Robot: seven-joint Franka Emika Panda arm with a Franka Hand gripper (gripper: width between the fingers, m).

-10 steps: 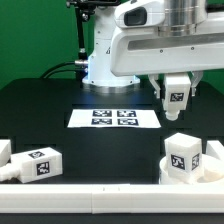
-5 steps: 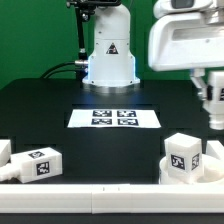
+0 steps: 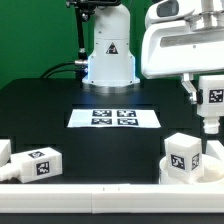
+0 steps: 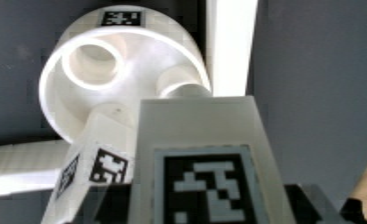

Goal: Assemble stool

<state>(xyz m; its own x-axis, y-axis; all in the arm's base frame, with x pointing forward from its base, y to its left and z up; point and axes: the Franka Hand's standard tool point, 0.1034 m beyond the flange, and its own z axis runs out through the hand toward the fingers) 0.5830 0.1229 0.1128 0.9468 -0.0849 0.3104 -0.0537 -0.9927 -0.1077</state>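
The arm [image 3: 180, 50] has swung off the marker board [image 3: 114, 117], and its jaws, clamped on a tagged white leg [image 3: 213, 98], now hang above the seat disc [image 4: 64, 100], near a second leg [image 3: 183, 154].

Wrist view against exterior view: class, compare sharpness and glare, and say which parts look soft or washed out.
Wrist view: the leg fills the foreground, its tag soft and out of focus; the seat behind is brightly lit, nearly washed out. Exterior view: sharper overall, marker board tags legible, glare on the glossy arm.
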